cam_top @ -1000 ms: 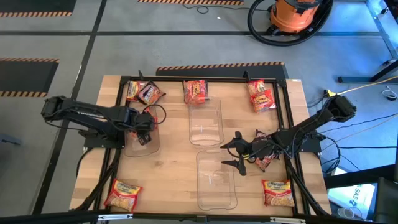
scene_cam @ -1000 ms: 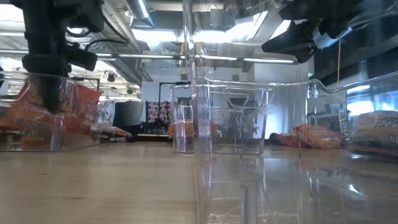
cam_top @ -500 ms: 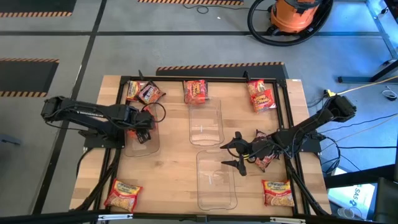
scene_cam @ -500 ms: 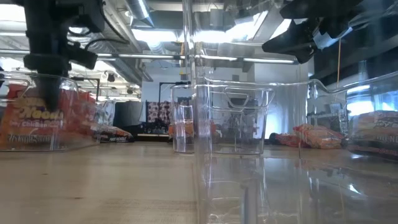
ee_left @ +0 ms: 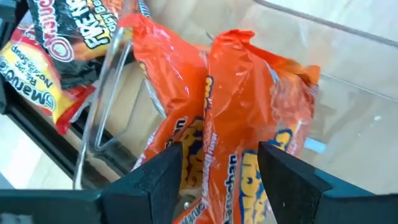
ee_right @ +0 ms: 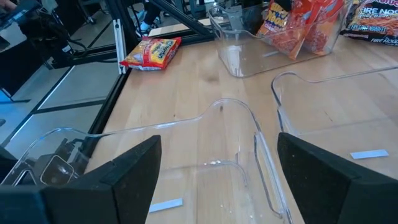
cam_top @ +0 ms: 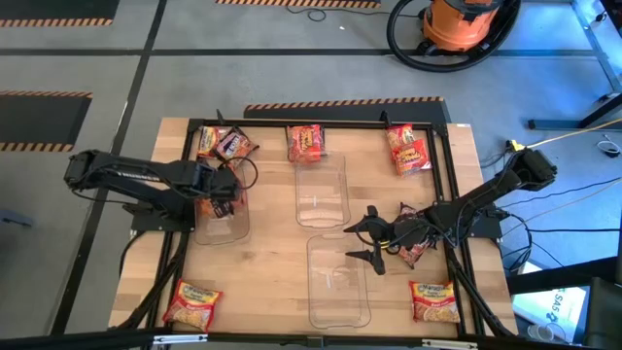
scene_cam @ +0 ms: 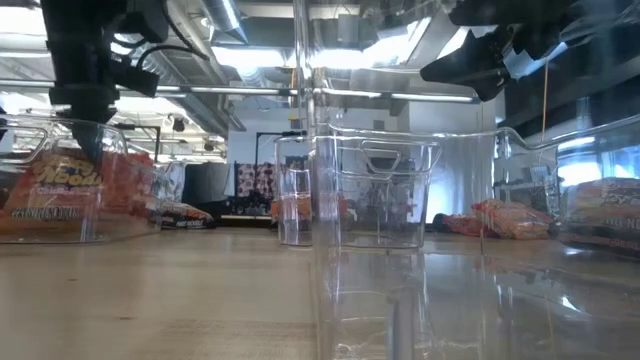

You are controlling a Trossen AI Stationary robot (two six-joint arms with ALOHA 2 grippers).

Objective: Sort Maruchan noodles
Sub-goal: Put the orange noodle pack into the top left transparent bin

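Clear plastic bins sit on the wooden table (cam_top: pixel 272 262). The nearest bin (cam_top: pixel 338 282) lies just beside the right gripper (cam_top: pixel 362 240), which hovers with its fingers spread and nothing between them. Beyond it, a yellow-red noodle packet (cam_top: pixel 192 302) rests at the table's front left corner. Farther off, the left gripper (cam_top: pixel 225 191) hangs with fingers apart over the left bin (cam_top: pixel 223 222), where orange noodle packets (ee_left: pixel 242 118) lie. More packets (cam_top: pixel 304 142) line the far edge.
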